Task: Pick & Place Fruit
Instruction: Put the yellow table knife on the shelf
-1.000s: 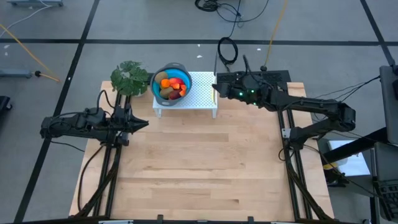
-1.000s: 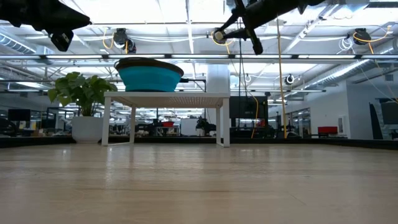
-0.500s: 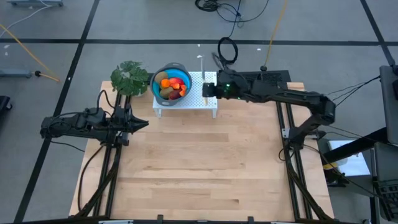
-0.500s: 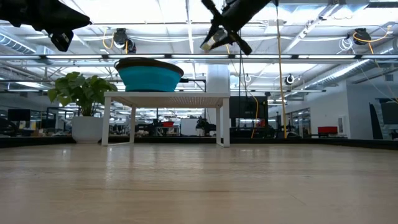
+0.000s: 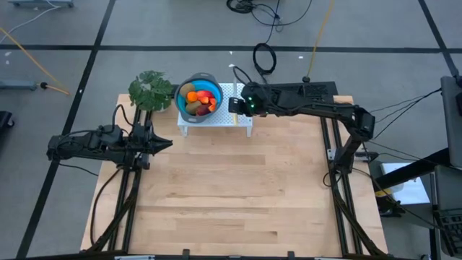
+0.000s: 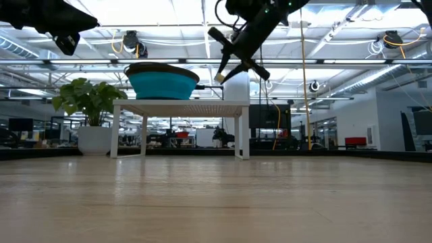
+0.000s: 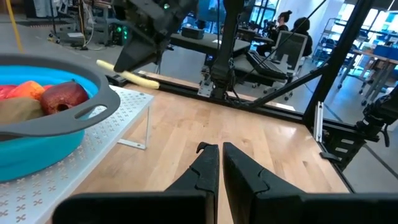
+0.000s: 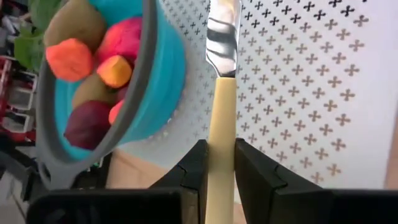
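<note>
The fruit (image 5: 199, 100) is a heap of small toy pieces in a blue bowl (image 5: 215, 87) with a grey rim: olive-brown ovals, dark red balls, an orange ball and small orange-red bits. In the right wrist view the pieces (image 8: 93, 68) look smooth and matte, packed tight against one another, with a brown oval beside a flat orange-red piece and a dark red ball low against the bowl (image 8: 163, 68) wall.

The bowl stands on a white perforated stand (image 5: 231, 113) on the wooden tabletop (image 5: 231, 188). The right gripper (image 5: 234, 104) hovers over the stand, just beside the bowl, its fingers (image 8: 194, 171) pinching the pale handle of a knife (image 8: 222, 99). The knife's metal blade reaches forward from the gripper, alongside the bowl's rim. In the low view the right gripper (image 6: 223, 74) hangs above the stand (image 6: 181, 105), the knife (image 6: 220, 75) tilted downward.

The left gripper (image 5: 164, 144) waits over the tabletop's edge, well apart from the bowl, its fingers (image 7: 205, 168) pressed nearly together on nothing. A green plant (image 5: 151, 89) stands beyond it, beside the bowl.
</note>
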You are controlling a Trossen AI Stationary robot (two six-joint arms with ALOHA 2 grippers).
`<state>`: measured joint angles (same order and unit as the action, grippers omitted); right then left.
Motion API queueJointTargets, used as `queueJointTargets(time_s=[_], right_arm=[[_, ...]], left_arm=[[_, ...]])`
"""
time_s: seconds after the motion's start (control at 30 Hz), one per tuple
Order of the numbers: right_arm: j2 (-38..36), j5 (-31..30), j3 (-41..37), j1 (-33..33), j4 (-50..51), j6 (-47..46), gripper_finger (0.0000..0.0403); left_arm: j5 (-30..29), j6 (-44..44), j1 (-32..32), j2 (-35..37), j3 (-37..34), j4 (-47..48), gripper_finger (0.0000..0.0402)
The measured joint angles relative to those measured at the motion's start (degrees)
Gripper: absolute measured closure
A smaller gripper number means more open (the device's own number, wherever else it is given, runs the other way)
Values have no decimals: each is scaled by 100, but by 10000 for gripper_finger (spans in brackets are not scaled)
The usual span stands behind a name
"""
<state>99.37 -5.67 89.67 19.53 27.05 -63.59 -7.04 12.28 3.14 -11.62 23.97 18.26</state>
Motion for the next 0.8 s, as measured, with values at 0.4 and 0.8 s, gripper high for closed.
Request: queueJointTargets(time_s=[0.4, 0.8], right_arm=[[177, -9, -6, 135, 328, -136, 351], [363, -6, -3, 165, 279, -155, 351]], left_arm=[[-1, -14, 0, 0, 0, -4, 382], [-1, -12, 0, 0, 0, -9, 382]])
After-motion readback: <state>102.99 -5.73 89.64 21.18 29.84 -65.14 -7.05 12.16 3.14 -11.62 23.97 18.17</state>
